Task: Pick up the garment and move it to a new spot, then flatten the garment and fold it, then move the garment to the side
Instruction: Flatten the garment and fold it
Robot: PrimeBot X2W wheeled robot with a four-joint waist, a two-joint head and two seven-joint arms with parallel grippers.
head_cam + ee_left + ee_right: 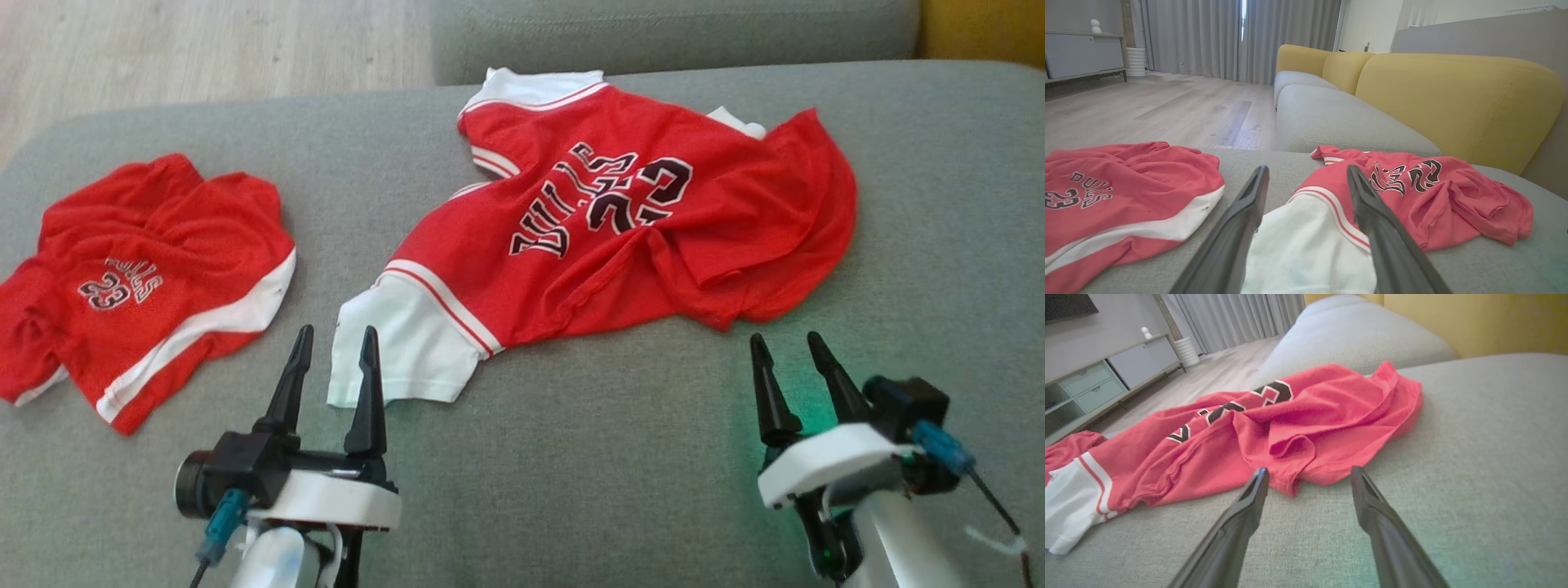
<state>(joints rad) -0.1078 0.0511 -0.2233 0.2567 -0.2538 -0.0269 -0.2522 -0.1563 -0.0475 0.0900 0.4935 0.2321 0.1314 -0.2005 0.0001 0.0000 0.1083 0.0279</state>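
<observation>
The red 23 jersey [620,220] lies crumpled on the grey cushion [571,457]. The left gripper [337,331] gapes empty over, perhaps touching, its white sleeve [400,351]; the right gripper [785,336] gapes empty near the hem.

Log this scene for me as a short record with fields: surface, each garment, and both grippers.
Surface: grey fabric sofa cushion
Main garment: red jersey with white sleeves, print up, wrinkled, unfolded
Other garment: red shorts with white stripe, rumpled, apart from the jersey on the robot's left
Left gripper: open, at the jersey's near white sleeve
Right gripper: open, just short of the jersey's hem, holding nothing
</observation>
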